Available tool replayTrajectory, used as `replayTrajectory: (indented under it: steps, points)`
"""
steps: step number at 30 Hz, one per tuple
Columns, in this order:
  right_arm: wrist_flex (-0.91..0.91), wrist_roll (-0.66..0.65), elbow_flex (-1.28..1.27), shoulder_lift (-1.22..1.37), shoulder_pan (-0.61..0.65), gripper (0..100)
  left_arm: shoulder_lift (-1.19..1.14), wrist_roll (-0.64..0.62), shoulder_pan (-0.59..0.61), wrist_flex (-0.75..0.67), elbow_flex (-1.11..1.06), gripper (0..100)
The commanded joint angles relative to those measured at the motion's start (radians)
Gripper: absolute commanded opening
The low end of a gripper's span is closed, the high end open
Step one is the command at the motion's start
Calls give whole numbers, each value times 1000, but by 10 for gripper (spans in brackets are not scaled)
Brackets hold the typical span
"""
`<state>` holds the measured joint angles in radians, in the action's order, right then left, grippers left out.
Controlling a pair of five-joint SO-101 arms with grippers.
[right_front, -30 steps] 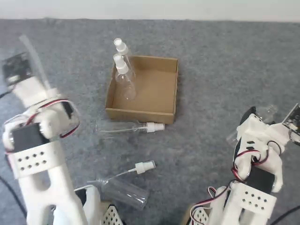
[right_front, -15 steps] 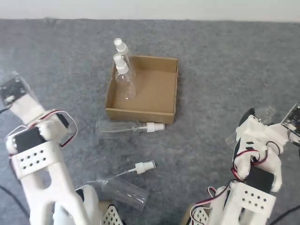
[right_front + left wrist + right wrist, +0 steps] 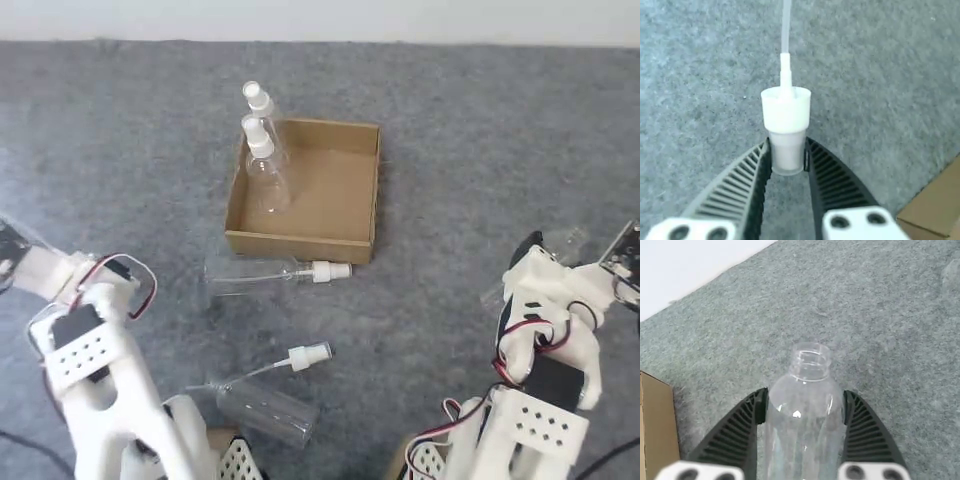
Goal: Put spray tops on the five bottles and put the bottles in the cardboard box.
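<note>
Here's the desk point(image 3: 480, 150) under me, covered edge to edge in a grey, fuzzy, carpet-like cover with a mottled nap. Along the far edge runs a pale white strip point(image 3: 400, 20), straight across, meeting the grey in a clean line. My right wrist camera catches that same white beyond the grey, at a slant.

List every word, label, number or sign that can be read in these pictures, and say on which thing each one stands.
There is no text to read in these pictures. The cardboard box has plain brown walls. The clear bottle in the right pincer carries no label. The white spray top in the left pincer is blank.
</note>
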<state>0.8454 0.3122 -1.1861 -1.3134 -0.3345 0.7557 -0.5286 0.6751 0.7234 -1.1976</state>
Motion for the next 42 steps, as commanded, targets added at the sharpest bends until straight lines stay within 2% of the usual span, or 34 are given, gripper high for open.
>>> replayTrajectory:
  steps: [1, 12, 16, 18, 22, 24, 30, 39, 42]
  points:
    - [-24, 2, 17, -25, 12, 20, 31, -9, -2, -86, -16, 42]
    - [-24, 2, 17, -25, 12, 20, 31, -103, -20, -86, -59, 12]
    - [-24, 0, 17, -25, 12, 20, 31, -244, -20, -84, -59, 17]
    - [-24, 0, 17, -25, 12, 20, 31, -315, -20, -80, -59, 59]
    - [-24, 0, 17, -25, 12, 20, 31, -333, -57, -18, -53, 220]
    - [-24, 0, 17, -25, 12, 20, 31, -356, -81, 6, -48, 246]
    - [-22, 0, 15, -24, 10, 20, 31, -358, -84, 77, -1, 209]
    - [-21, 0, 15, -21, 10, 20, 32, -350, -83, 78, 8, 139]
    - [-19, 0, 15, -19, 10, 20, 32, -262, -81, 110, 50, 93]
